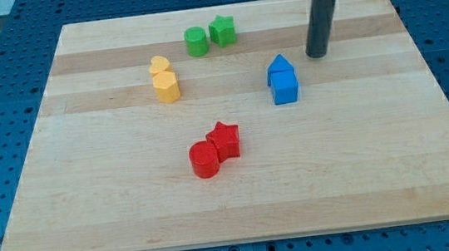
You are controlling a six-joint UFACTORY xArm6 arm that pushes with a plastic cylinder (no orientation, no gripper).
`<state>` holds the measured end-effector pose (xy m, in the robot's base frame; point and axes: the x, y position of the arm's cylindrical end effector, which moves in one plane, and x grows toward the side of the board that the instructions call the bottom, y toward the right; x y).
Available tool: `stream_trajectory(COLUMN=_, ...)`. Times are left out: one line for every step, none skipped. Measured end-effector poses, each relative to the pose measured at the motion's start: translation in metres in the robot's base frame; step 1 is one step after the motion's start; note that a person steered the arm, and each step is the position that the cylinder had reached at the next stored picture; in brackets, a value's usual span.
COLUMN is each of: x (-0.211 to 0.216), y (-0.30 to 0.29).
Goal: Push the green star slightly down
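The green star [222,30] sits near the view's top centre of the wooden board [133,210], touching a green cylinder [196,41] on its left. My tip [317,54] rests on the board well to the right of the star and slightly lower, just up and right of the blue blocks. It touches no block.
Two blue blocks [282,79] stand together right of centre. Two yellow blocks [164,79] stand at the left of centre. A red star [224,139] and a red cylinder [205,159] touch below centre. The board's top edge lies close above the green star.
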<state>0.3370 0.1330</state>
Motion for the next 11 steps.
stream_trajectory(x=-0.020, y=-0.013)
stream_trajectory(x=-0.049, y=-0.013)
stream_trajectory(x=-0.080, y=-0.016)
stream_trajectory(x=-0.098, y=-0.032)
stream_trajectory(x=-0.105, y=-0.067)
stream_trajectory(x=-0.105, y=-0.105)
stream_trajectory(x=-0.103, y=-0.132)
stream_trajectory(x=-0.088, y=-0.138)
stream_trajectory(x=-0.065, y=-0.138)
stream_trajectory(x=-0.055, y=-0.138)
stream_trajectory(x=-0.058, y=-0.142)
